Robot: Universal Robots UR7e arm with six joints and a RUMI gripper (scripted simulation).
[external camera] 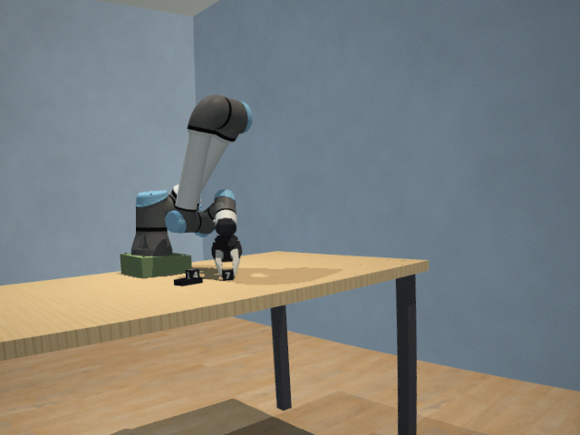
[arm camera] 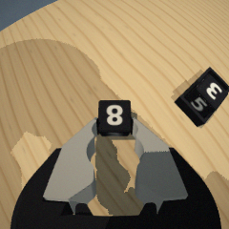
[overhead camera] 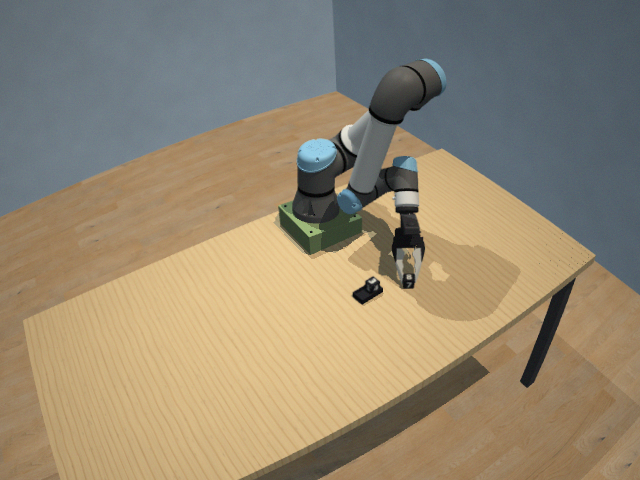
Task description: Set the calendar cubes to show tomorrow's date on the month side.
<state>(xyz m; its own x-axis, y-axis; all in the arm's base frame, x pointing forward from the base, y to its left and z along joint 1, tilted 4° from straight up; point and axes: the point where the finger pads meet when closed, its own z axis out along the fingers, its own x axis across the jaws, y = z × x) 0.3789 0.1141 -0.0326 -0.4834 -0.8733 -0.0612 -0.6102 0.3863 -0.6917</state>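
My gripper (overhead camera: 408,279) (external camera: 227,273) (arm camera: 114,118) is shut on a black number cube (overhead camera: 408,281) (external camera: 227,275) (arm camera: 114,117) low on the table, to the right of the tray. The cube shows 8 toward the wrist camera and 7 on a side in the top and exterior views. The black calendar tray (overhead camera: 361,296) (external camera: 181,282) (arm camera: 185,106) lies a short way off. The second cube (overhead camera: 371,283) (external camera: 192,275) (arm camera: 208,93) sits in the tray's end nearer my gripper; it shows 3 and 5 in the wrist view and 4 in the exterior view. The tray's other slot is empty.
The arm's green base block (overhead camera: 320,230) (external camera: 155,264) stands behind the tray. The wooden table (overhead camera: 206,361) (external camera: 327,275) has its right edge not far past my gripper.
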